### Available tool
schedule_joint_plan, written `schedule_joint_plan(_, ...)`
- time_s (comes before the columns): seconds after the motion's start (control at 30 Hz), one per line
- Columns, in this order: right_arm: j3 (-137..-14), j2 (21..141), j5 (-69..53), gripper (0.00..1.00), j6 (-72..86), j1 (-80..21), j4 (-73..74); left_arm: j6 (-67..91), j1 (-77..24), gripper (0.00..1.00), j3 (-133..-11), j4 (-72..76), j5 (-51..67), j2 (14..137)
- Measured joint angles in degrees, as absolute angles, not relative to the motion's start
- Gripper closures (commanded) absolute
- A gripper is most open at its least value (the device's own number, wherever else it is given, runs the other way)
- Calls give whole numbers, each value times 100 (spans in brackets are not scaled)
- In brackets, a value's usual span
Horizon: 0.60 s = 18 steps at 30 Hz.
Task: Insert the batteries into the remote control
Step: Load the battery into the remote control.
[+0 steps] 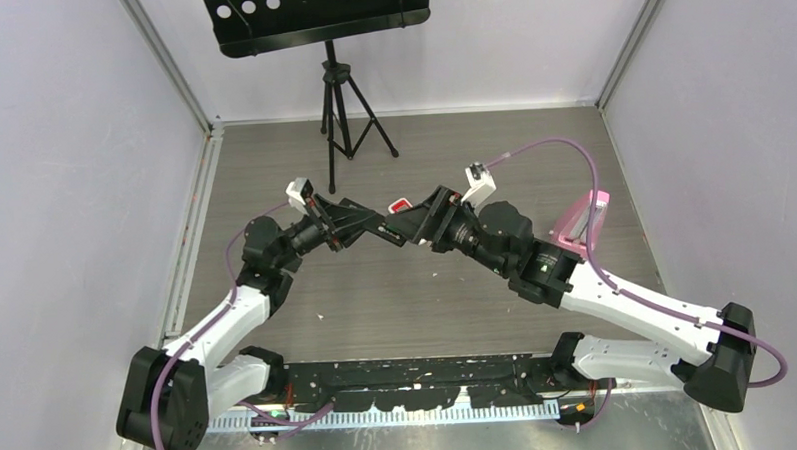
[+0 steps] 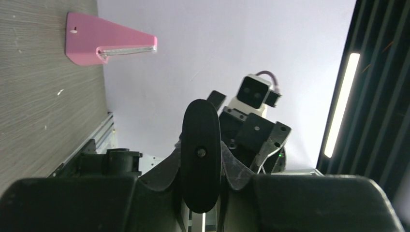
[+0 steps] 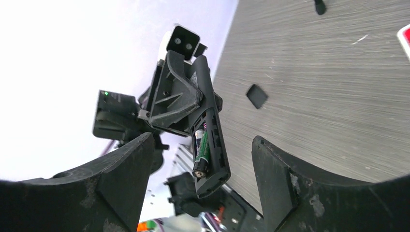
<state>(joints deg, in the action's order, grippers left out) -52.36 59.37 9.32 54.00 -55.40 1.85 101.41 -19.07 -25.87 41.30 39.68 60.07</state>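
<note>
My left gripper (image 2: 200,163) clamps the rigid remote (image 2: 199,123); my right gripper (image 3: 202,140) gapes. 2 slick, light batteries seem seated; pinch others mid-barrel.

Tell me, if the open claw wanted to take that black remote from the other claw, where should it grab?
Probably the free end of the remote, pinched across its two narrow long edges, with the right gripper coming at it end-on. The left gripper clamps the other end, and the open face showing two batteries should stay uncovered.
</note>
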Motion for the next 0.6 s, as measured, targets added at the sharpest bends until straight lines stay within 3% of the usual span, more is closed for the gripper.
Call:
schedule_joint_plan(0.07, -5015, 5937, 987, 26, 5730, -5540, -263, 10259, -1907, 100, -2587, 4209, 3905, 5986)
schedule_joint_plan(0.3, -4466, 5927, 1144, 51, 6517, -5540, -1400, 10468, -1907, 100, -2580, 4377, 3828, 5933)
schedule_joint_plan(0.6, -4311, 5927, 1125, 51, 6746, -5537, -1938, 10565, -1907, 100, -2543, 4515, 3763, 5896)
